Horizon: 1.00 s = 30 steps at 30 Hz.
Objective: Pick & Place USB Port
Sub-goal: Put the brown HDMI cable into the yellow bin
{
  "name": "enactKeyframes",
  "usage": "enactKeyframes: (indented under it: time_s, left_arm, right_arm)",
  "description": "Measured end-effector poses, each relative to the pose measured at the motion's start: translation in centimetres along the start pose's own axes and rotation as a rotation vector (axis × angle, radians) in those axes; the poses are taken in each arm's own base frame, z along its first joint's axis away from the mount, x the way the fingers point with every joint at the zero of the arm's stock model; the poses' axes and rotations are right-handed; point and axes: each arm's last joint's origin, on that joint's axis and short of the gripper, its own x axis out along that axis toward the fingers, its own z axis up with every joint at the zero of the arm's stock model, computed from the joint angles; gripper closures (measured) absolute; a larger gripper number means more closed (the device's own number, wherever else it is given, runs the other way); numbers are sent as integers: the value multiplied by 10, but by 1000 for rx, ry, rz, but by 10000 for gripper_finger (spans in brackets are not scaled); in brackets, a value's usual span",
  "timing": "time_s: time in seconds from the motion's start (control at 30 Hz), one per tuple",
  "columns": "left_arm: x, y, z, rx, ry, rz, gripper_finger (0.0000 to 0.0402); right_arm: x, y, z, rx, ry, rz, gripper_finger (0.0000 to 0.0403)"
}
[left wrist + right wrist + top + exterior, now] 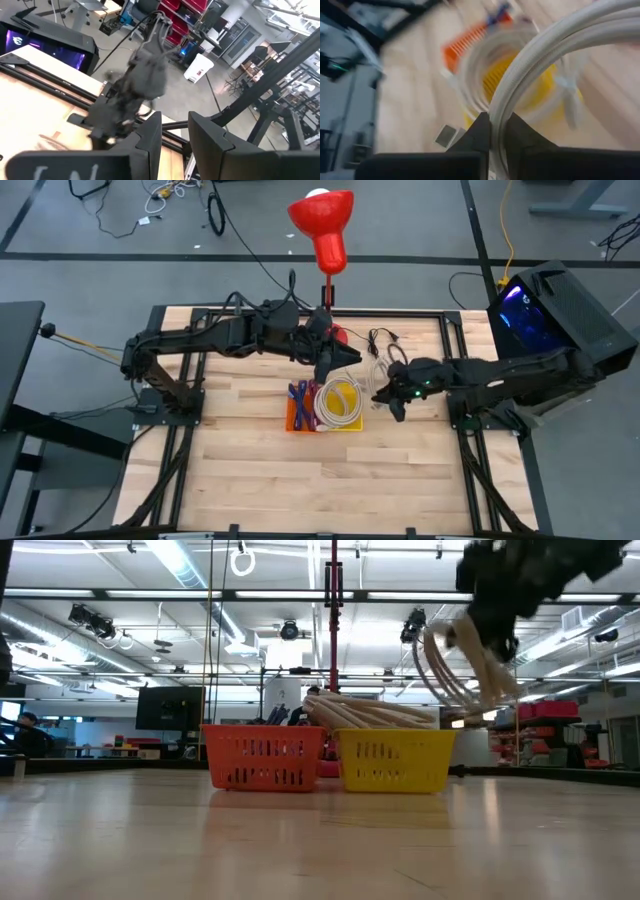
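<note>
A yellow basket [352, 424] and an orange basket [290, 412] stand side by side at the table's middle. White cable coils [338, 402] lie in the yellow basket and stick out over its rim [372, 712]. My right gripper [384, 394] is just right of the yellow basket, shut on a coiled white cable [466, 658] held up in the air. My left gripper [345, 358] hovers over the far side of the baskets, open and empty; its fingers [150, 137] show a gap in the left wrist view. My right gripper [497, 134] pinches a bundle of the white cable's loops [516, 85] between its two fingers. The coil is lifted clear of the table and hangs beside and below the fingers [480, 600], above the yellow basket's right side.
Blue and purple items [300, 398] lie in the orange basket. A red lamp-like stand [325, 225] rises at the table's far edge, with dark cables [385, 340] near it. A lit computer case [545, 310] stands off the table's right side. The near half of the table is bare wood.
</note>
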Motion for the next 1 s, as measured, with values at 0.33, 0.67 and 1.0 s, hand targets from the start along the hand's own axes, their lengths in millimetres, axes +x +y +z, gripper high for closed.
enactKeyframes:
  time_s: [0.33,0.67,1.0]
  left_arm:
    - [-3,11,6,-2,3,25,301]
    - [-18,18,19,-3,-27,50,301]
    - [-24,18,22,15,-21,58,301]
  right_arm:
    - [-13,40,36,-95,-106,114,381]
    - [14,61,29,-75,-102,180,381]
    - [44,65,31,-67,-147,211,382]
